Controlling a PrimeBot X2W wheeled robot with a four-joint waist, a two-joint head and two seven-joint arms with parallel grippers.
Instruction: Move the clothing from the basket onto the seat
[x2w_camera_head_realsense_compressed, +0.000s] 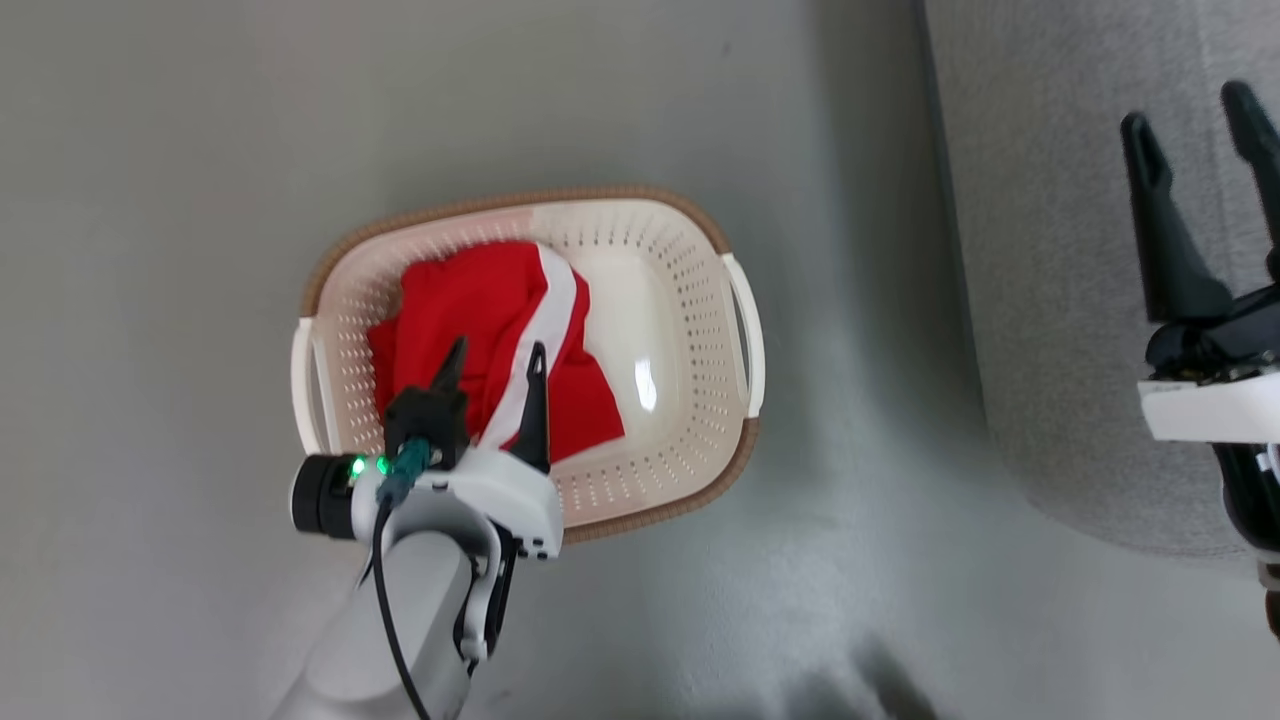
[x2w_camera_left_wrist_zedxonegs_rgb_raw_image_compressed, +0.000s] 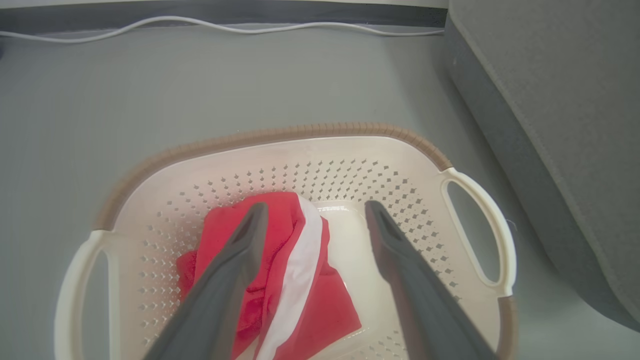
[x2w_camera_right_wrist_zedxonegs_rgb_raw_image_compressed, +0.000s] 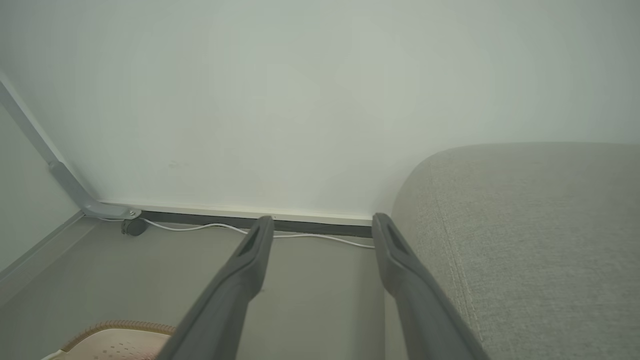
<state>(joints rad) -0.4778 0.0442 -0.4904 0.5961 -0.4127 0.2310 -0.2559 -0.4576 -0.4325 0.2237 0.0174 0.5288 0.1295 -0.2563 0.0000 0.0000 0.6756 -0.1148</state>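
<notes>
The clothing (x2w_camera_head_realsense_compressed: 490, 340) is a crumpled red garment with a white stripe, lying in the left half of the cream basket (x2w_camera_head_realsense_compressed: 690, 300) on the floor. My left gripper (x2w_camera_head_realsense_compressed: 497, 362) hangs open above that garment, its fingers apart and holding nothing. In the left wrist view the clothing (x2w_camera_left_wrist_zedxonegs_rgb_raw_image_compressed: 290, 280) lies under the left finger, inside the basket (x2w_camera_left_wrist_zedxonegs_rgb_raw_image_compressed: 350, 175), with the left gripper (x2w_camera_left_wrist_zedxonegs_rgb_raw_image_compressed: 315, 212) spread wide. My right gripper (x2w_camera_head_realsense_compressed: 1195, 110) stands open over the grey seat (x2w_camera_head_realsense_compressed: 1050, 300) at the right. The right gripper (x2w_camera_right_wrist_zedxonegs_rgb_raw_image_compressed: 322, 225) points toward the wall beside the seat (x2w_camera_right_wrist_zedxonegs_rgb_raw_image_compressed: 525, 240).
Grey floor (x2w_camera_head_realsense_compressed: 150, 300) surrounds the basket. A white cable (x2w_camera_left_wrist_zedxonegs_rgb_raw_image_compressed: 225, 25) runs along the dark skirting by the wall. A grey metal frame leg (x2w_camera_right_wrist_zedxonegs_rgb_raw_image_compressed: 65, 175) with a castor stands at the left in the right wrist view. The basket's rim (x2w_camera_right_wrist_zedxonegs_rgb_raw_image_compressed: 120, 327) shows at that view's bottom left.
</notes>
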